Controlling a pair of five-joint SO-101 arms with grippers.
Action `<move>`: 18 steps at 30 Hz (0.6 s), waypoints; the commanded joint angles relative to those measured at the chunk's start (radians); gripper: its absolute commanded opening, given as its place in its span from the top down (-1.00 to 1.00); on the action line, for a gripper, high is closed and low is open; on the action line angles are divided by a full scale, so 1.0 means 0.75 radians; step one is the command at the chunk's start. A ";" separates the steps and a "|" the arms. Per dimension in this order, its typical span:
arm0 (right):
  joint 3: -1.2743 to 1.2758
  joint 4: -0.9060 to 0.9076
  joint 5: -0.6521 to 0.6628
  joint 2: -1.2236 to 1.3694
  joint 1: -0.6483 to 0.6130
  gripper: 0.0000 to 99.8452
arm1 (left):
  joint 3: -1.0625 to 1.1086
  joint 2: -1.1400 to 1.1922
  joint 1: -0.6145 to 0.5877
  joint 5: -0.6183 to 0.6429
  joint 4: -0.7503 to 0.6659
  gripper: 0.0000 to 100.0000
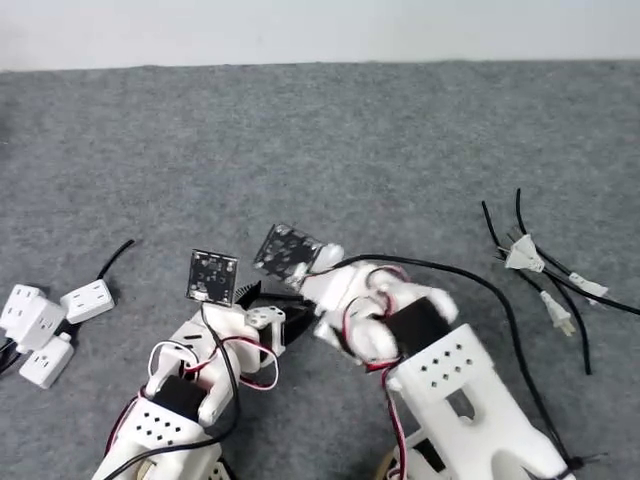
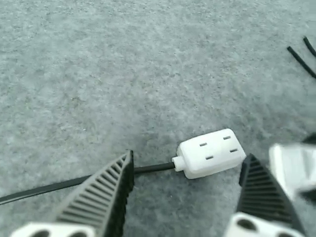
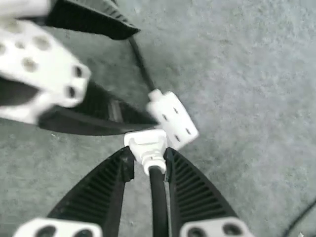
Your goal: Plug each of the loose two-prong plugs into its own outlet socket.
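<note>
A white outlet socket lies on the grey carpet with its black cord trailing away. My left gripper is open, one finger on each side of the socket and not touching it. My right gripper is shut on a white two-prong plug, whose black cord runs back between the fingers. The plug's front end is still above and away from the socket; the prongs are hidden. In the high view both arms meet at the front middle, the left arm beside the right arm.
Four more white sockets lie at the left edge of the carpet. Three loose plugs with black cords lie at the right. The right wrist camera's cable loops over the carpet beside the right arm.
</note>
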 commanded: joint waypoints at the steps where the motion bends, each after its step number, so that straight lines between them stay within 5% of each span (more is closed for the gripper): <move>1: -0.082 -0.005 0.125 -0.032 0.116 0.98 | -0.009 -0.010 0.006 -0.014 -0.025 0.34; 15: -0.155 -0.136 0.464 0.330 0.138 0.98 | 0.038 -0.010 -0.131 -0.016 -0.090 0.34; 18: -0.284 -0.089 0.536 0.478 0.136 0.98 | 0.058 -0.010 -0.131 -0.133 -0.090 0.34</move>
